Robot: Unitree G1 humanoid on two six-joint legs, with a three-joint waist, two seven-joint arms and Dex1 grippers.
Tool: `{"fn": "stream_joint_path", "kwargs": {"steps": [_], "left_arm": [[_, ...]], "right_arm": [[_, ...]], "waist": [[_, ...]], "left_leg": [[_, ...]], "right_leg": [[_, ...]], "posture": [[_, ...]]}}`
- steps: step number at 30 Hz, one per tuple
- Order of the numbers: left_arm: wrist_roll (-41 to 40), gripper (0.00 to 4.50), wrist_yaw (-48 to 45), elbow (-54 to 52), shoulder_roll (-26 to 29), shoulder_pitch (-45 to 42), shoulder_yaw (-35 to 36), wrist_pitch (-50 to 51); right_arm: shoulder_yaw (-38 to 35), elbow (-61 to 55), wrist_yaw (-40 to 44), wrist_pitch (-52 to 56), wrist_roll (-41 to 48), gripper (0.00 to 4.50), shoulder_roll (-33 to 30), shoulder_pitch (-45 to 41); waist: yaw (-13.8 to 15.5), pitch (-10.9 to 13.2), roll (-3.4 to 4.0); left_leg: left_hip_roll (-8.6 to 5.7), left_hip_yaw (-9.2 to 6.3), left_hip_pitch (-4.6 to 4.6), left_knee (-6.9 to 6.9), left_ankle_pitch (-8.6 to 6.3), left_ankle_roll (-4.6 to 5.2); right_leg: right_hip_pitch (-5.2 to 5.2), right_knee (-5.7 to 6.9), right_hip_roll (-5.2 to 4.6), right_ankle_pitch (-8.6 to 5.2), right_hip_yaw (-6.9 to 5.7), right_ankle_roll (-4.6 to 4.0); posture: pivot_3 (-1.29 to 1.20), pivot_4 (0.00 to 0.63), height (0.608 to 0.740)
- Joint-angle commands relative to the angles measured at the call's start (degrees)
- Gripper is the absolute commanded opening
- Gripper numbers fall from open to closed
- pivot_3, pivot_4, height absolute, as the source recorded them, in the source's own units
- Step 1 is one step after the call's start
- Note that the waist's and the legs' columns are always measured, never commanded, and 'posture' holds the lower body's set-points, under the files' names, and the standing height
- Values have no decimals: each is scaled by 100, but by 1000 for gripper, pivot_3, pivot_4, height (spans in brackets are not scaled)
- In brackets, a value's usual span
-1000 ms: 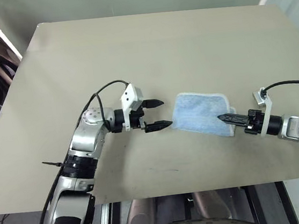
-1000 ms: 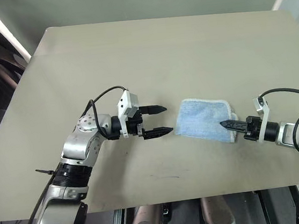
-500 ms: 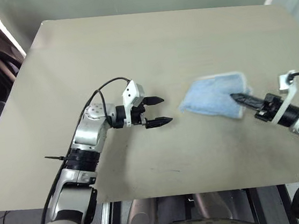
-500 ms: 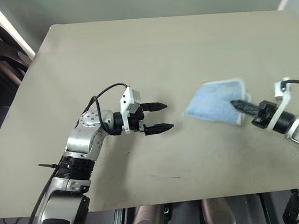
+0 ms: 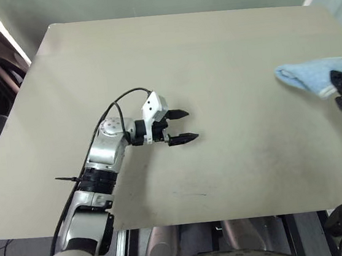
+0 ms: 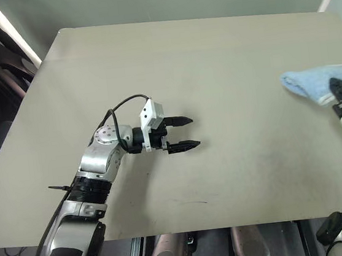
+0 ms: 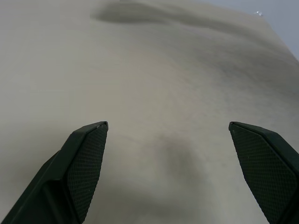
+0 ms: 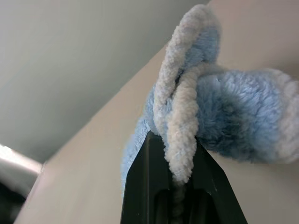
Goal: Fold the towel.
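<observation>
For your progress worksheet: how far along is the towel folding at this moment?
Done: the towel looks bunched or doubled over. In hand: the right tool is shut on its white-edged layers and holds it at the table's right side. Left: laying it down as a neat fold; the left tool is open, holding nothing.

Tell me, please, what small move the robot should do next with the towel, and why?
Probably lower the towel onto the table at the right side, where it is, and let it go. The right end effector is shut on its bunched edge at the table's far right side, while the left end effector waits open near the centre, too far away to help fold.
</observation>
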Motion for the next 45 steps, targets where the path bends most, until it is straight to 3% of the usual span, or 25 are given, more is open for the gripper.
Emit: {"fn": "stream_joint_path", "kwargs": {"steps": [1, 6, 15, 18, 25, 29, 34, 39, 45], "left_arm": [[4, 4500, 43, -34, -61, -145, 28, -102], [20, 4500, 78, -23, -94, -162, 40, -107], [53, 4500, 154, -37, -42, -114, 82, -100], [76, 4500, 181, 29, -41, -124, 86, -140], [91, 4500, 187, 80, -92, -122, 17, -155], [192, 4500, 229, 206, -135, -202, 7, -244], [273, 4500, 238, 376, -116, -279, 55, -313], [293, 4500, 192, 503, -105, -315, 76, -413], [223, 4500, 97, 499, -84, -288, 131, -511]], "right_arm": [[-308, 762, -79, -794, -260, 24, -228, -194], [-323, 1421, -120, -1158, -350, 24, -215, -175], [-53, 1240, -209, -1283, -567, 24, 48, 289], [-61, 1141, -195, -1139, -498, 804, -31, 370], [-357, 1047, -249, -753, -51, 3202, -274, 537], [-378, 393, -156, -525, 203, 4487, -288, 1026], [-422, -678, -27, -173, 490, 4487, -447, 1889], [-443, -1813, 684, 13, 523, 4487, -922, 3089], [-358, -2571, 1193, -98, 461, 4487, -1532, 3385]], "waist": [[4, 0, 0], [5, 2, 6], [0, 2, 8], [1, 2, 8], [15, 2, 8], [29, 2, 8], [34, 2, 8], [59, 2, 9], [-7, 2, 7]], "left_leg": [[1, -1, 4, 0, 0, 0], [1, -1, 3, -3, -4, 2], [1, 1, 8, -6, -3, 4], [1, 1, 9, -6, -1, 6], [1, 2, 7, -6, -1, 5], [1, 1, 6, -6, -5, 1], [0, 4, 5, -6, -9, 0], [-2, 2, 2, -6, -11, -4], [-4, 9, 5, 4, -15, -8]], "right_leg": [[3, 0, 0, 2, -1, 3], [1, 0, -1, 19, -1, 32], [6, -1, -3, 20, -1, 34], [6, -1, -3, 18, -1, 29], [8, -1, -3, 4, 0, 7], [8, -1, -2, -2, -1, 11], [7, -2, -3, -6, -1, 13], [10, -2, -3, -57, -1, 52], [14, -3, -1, -51, 7, 58]], "posture": [[0, 150, 697], [0, 150, 697], [0, 150, 697], [0, 150, 697], [0, 150, 697], [0, 150, 697], [0, 150, 697], [0, 150, 697], [0, 150, 697]]}}
